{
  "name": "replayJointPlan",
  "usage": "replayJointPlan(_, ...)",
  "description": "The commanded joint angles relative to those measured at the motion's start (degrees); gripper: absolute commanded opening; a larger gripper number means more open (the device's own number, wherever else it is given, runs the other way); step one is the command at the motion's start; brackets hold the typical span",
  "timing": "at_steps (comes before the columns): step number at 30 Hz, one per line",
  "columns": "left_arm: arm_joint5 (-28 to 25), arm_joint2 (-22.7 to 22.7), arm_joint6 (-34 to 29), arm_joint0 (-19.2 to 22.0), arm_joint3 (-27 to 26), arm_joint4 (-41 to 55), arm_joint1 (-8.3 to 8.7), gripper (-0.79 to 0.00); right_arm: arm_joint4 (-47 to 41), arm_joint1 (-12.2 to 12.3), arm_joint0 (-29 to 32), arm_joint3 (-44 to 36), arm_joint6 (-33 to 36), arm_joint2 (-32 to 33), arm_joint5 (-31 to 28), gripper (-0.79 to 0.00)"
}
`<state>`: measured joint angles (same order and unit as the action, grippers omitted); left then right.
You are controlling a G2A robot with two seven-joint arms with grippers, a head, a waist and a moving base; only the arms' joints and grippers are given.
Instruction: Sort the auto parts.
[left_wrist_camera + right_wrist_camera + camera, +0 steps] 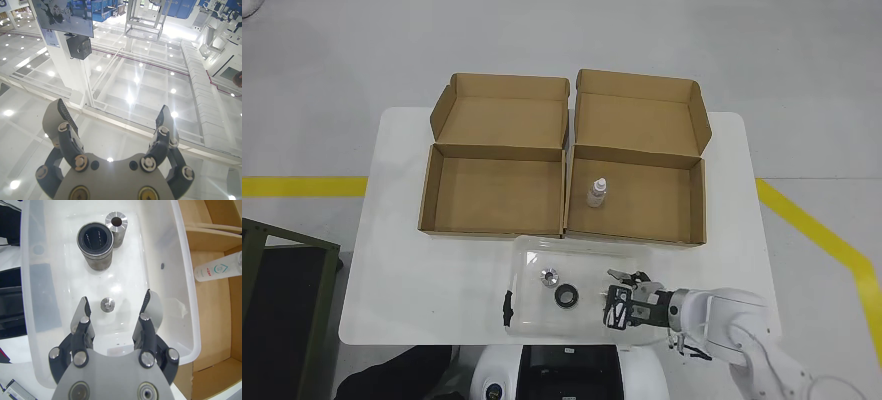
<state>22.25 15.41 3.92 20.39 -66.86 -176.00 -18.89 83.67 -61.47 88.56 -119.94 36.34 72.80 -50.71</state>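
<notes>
One white table (402, 270), yellow-taped floor (302, 120).

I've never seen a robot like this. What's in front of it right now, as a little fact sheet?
table: white, two open cardboard boxes at the back, a bin in front
bin: clear plastic, three metal parts inside
parts: bearing, sleeve beside it, stud apart from both
left box: no parts seen inside
right box: one bottle
right gripper: open, above the stud
left gripper: open, holding nothing, aimed upward
</notes>
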Motion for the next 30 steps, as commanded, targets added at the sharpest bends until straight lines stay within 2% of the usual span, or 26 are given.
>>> replayJointPlan(1,0.0,0.0,0.0,0.0,0.0,0.0,0.00,0.000,0.4,0.0,-0.4,0.1,1.3,-0.5,0.2,-0.332)
replayJointPlan(7,0.0,0.0,0.0,0.0,0.0,0.0,0.00,0.000,1.1,0.1,-2.2,0.3,5.2,-2.9,0.3,-0.394)
replayJointPlan(17,0.0,0.0,0.0,0.0,0.0,0.0,0.00,0.000,1.2,0.0,-4.8,1.0,11.9,-6.5,1.4,-0.431)
replayJointPlan(23,0.0,0.0,0.0,0.0,0.0,0.0,0.00,0.000,-0.3,0.0,-5.9,2.0,13.6,-8.0,1.7,-0.468)
replayJointPlan(25,0.0,0.0,0.0,0.0,0.0,0.0,0.00,0.000,-0.7,0.0,-6.2,2.1,13.8,-8.2,1.7,-0.520)
replayJointPlan(29,0.0,0.0,0.0,0.0,0.0,0.0,0.00,0.000,-1.3,0.1,-6.6,2.1,14.4,-8.6,1.7,-0.776)
replayJointPlan(30,0.0,0.0,0.0,0.0,0.0,0.0,0.00,0.000,-1.4,0.2,-6.7,2.1,14.5,-8.7,1.8,-0.785)
